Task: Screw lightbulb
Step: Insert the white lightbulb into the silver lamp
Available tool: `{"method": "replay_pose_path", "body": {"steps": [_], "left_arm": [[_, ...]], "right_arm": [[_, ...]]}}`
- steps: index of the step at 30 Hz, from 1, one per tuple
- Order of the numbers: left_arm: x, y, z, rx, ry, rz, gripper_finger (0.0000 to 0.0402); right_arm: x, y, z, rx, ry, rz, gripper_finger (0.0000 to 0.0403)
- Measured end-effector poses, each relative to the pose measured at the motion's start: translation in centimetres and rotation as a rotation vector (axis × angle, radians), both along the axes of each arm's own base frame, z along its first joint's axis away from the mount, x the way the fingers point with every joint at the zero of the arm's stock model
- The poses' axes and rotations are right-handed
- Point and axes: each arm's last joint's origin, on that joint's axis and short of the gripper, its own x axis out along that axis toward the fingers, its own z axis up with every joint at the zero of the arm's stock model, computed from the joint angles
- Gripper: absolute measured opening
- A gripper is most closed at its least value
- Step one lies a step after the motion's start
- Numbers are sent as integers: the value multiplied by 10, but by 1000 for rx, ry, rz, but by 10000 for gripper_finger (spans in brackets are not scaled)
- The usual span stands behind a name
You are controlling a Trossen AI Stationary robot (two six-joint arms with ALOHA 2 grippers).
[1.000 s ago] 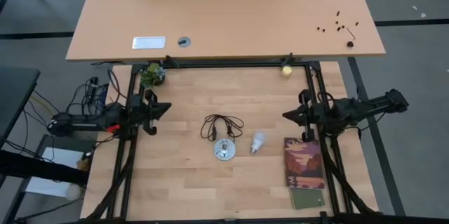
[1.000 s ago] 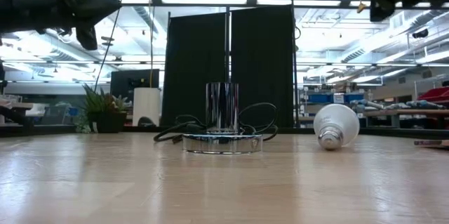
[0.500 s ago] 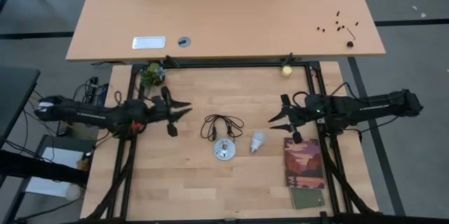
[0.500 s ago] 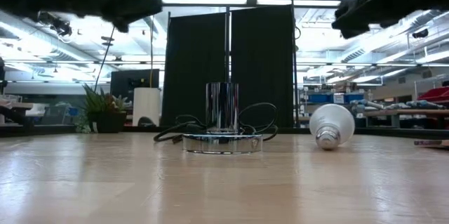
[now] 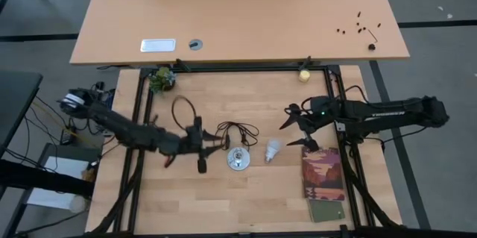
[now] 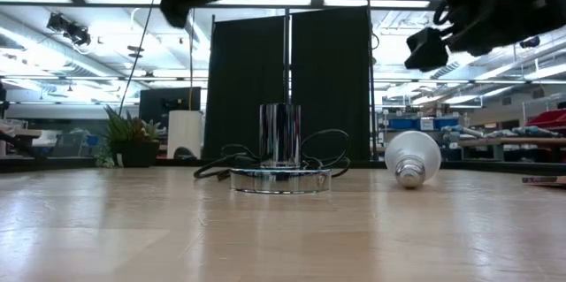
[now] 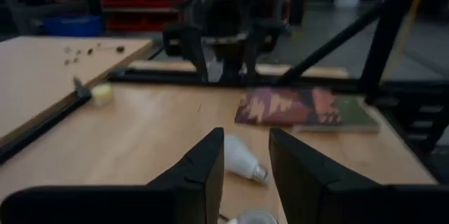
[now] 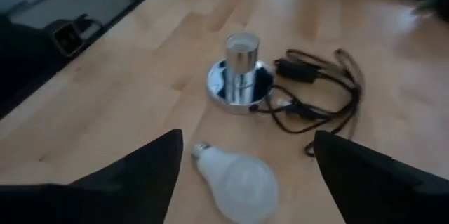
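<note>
The white lightbulb (image 5: 274, 149) lies on its side on the table, right of the round silver socket (image 5: 238, 158), whose black cord (image 5: 235, 132) is coiled behind it. My left gripper (image 5: 218, 147) hovers just left of the socket, pointing toward the table's right. Its fingers (image 7: 210, 161) stand a narrow gap apart, and the lightbulb (image 7: 242, 161) shows through that gap. My right gripper (image 5: 293, 127) hangs open above the table, right of the bulb and tipped down. Its wrist view shows the lightbulb (image 8: 235, 178) and the socket (image 8: 240, 76) between the wide-set fingers.
A picture booklet (image 5: 323, 171) and a small green one (image 5: 326, 210) lie at the near right. A yellowish ball (image 5: 304, 75) and a small plant (image 5: 161, 80) sit at the far corners. Black frame rails (image 5: 141, 156) run along the table's sides.
Both arms have swung in from the table's sides. My left gripper has gone toward the right and near edges, up to the socket. My right gripper has gone toward the left, tipped down toward the lightbulb and opened. The bulb has rolled slightly to the left; the socket has not moved.
</note>
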Motion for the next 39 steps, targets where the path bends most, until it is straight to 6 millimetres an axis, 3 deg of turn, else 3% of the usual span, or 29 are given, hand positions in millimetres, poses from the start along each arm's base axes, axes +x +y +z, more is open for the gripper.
{"method": "replay_pose_path", "body": {"steps": [7, 13, 21, 28, 39], "left_arm": [[5, -39, -20, -83, 17, 120, 103], [3, -57, -27, -97, 9, 172, 101], [-4, -66, -28, -131, -9, 202, 101], [-8, -72, -28, -150, -9, 181, 101], [-11, -71, -36, -142, 44, 195, 101]], "right_arm": [[17, 0, -17, -23, 57, 24, 326], [38, 8, -22, -66, 148, 79, 331], [68, 18, -15, -163, 212, 205, 355], [77, 21, -32, -268, 229, 334, 379], [89, 10, -62, -234, 280, 385, 378]]}}
